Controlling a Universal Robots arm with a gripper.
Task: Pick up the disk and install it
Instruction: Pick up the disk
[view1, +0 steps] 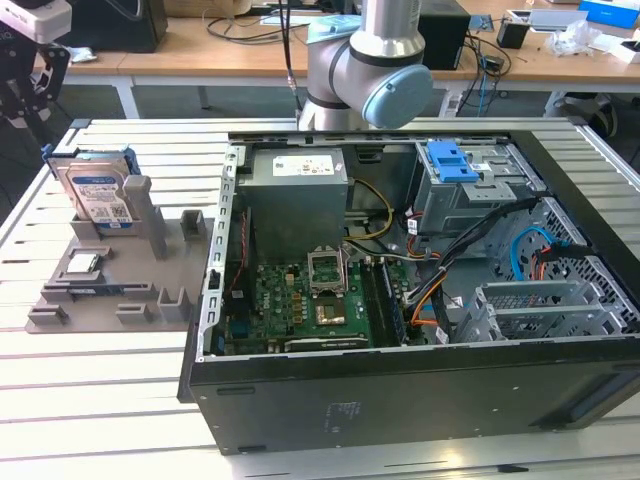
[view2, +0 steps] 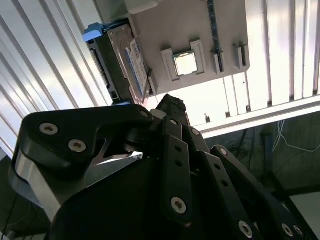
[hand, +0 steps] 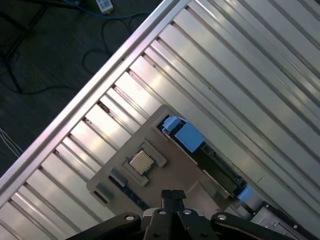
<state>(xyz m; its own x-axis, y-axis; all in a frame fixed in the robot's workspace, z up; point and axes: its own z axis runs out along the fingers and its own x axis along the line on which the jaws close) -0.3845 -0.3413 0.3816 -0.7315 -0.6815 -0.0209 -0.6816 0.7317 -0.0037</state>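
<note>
The disk (view1: 96, 194) is a silver drive with a white-and-blue label in a blue bracket. It stands on edge in a slot of the grey holder plate (view1: 110, 285) at the exterior view's left. Both wrist views show it from above, with the disk (view2: 126, 59) seen edge-on and the blue bracket (hand: 187, 135) at its end. My gripper (view1: 28, 100) hangs high above and behind the holder at the exterior view's top left. Its black fingertips (hand: 172, 196) lie together with nothing between them. The gripper (view2: 170, 104) is well clear of the disk.
A small square processor chip (view1: 82, 263) lies in the holder plate in front of the disk. An open computer case (view1: 420, 290) with motherboard, power-supply box (view1: 298, 185) and blue-handled drive cage (view1: 455, 165) takes up the exterior view's middle and right. The slatted table's edge (hand: 85, 95) is near the holder.
</note>
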